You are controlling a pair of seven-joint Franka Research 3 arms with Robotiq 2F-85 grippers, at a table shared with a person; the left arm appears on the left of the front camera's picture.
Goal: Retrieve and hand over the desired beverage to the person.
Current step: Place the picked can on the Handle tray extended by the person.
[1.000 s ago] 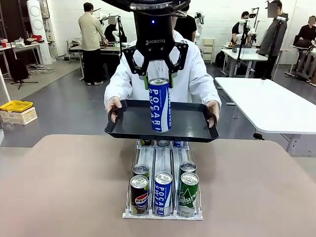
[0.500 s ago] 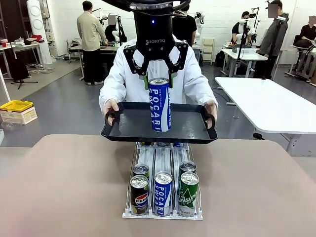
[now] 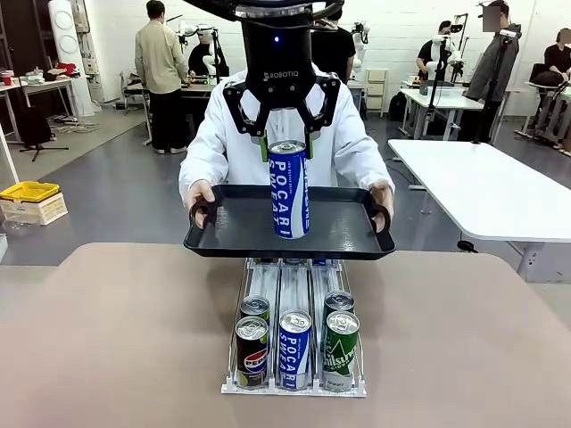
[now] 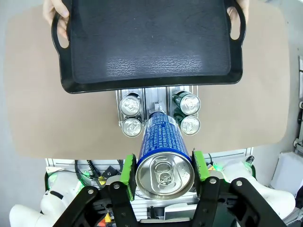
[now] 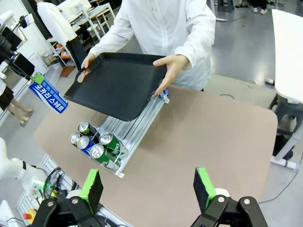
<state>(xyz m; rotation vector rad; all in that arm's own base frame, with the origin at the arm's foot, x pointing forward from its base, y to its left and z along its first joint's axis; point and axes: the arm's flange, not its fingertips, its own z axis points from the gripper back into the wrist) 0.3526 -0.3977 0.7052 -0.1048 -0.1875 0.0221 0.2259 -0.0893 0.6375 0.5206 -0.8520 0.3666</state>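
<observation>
At the left end of the black tray (image 3: 339,234), a hand (image 3: 203,193) hooks through the handle. The person (image 3: 352,134) in the white jacket holds the tray level above the far edge of the table (image 3: 107,330). In the middle, the left gripper (image 3: 286,147) hangs from above with its green pads clamped on the top of a tall blue-and-white can (image 3: 289,194), which is upright and in the air. From the front the can looks as if it stands on the tray. The left wrist view shows otherwise: its base is on the near side of the tray's near rim, over the rack of cans (image 3: 294,343) (so it is not delivered yet). To do this step well, I judge the arm should carry the can farther away until it is well inside the rim, near the tray's middle. It should then lower the can straight down until the base rests flat, and only then let go. Releasing early could drop it onto the rack or tip it on the rim. To the right, the other hand (image 3: 384,196) grips the opposite handle. The right gripper (image 5: 149,187) waits over the near right of the table, jaws wide apart and empty.
</observation>
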